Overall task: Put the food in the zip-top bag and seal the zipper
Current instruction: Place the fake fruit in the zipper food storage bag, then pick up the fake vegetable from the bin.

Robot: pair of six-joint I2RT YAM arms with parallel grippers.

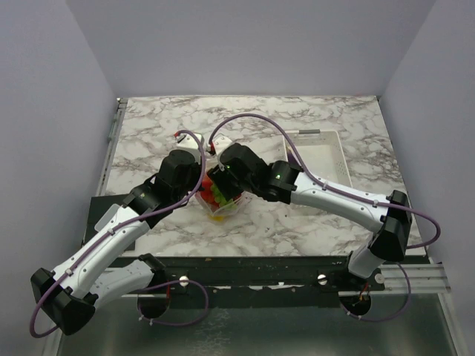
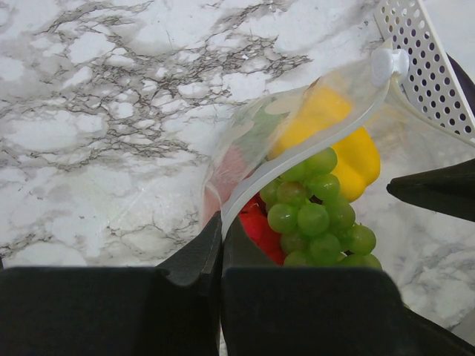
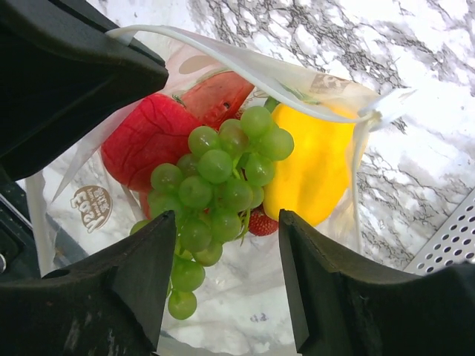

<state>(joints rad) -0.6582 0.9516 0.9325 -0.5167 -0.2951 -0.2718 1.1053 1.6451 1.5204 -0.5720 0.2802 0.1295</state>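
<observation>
Clear zip-top bag point(image 3: 89, 200) mouth open, zipper point(image 2: 249, 185) unsealed; green grapes point(image 3: 223, 185), yellow bell pepper point(image 3: 315, 170), red pieces point(image 3: 145, 144) inside.

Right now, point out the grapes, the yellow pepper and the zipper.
grapes point(image 3: 219, 185), right wrist view, bunch's middle.
yellow pepper point(image 3: 312, 174), right wrist view, broad side.
zipper point(image 2: 249, 189), left wrist view, curved white strip.

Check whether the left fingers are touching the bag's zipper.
Touching. The left wrist view shows the left gripper with its fingers shut on the zipper.
</observation>
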